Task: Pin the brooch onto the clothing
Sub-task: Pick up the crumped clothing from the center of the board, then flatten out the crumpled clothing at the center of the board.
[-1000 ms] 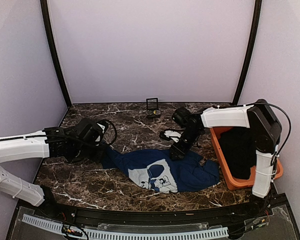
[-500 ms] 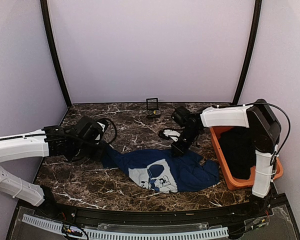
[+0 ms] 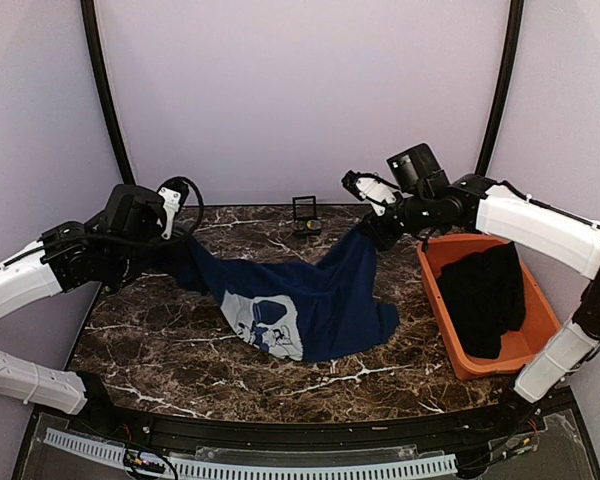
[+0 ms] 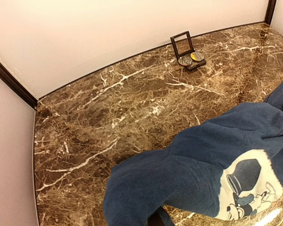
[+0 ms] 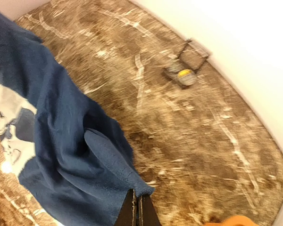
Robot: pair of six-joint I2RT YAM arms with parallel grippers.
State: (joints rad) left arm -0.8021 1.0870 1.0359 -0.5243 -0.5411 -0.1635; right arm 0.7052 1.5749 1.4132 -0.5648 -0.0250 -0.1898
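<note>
Near, held up between the arms: shirt [image 3: 310,290], left gripper [image 3: 183,257] clamped on one edge, right gripper [image 3: 372,230] pinched shut on a hem. Soft, light, limp cloth, sagging in the middle. Best taken at the edges and pulled taut. Farther back, by the wall: brooch [image 4: 196,56] in its open case [image 4: 181,44], small, stiff, probably easy to drop. Round and distinct from the left wrist, a mere speck from above, blurred from the right wrist.
</note>
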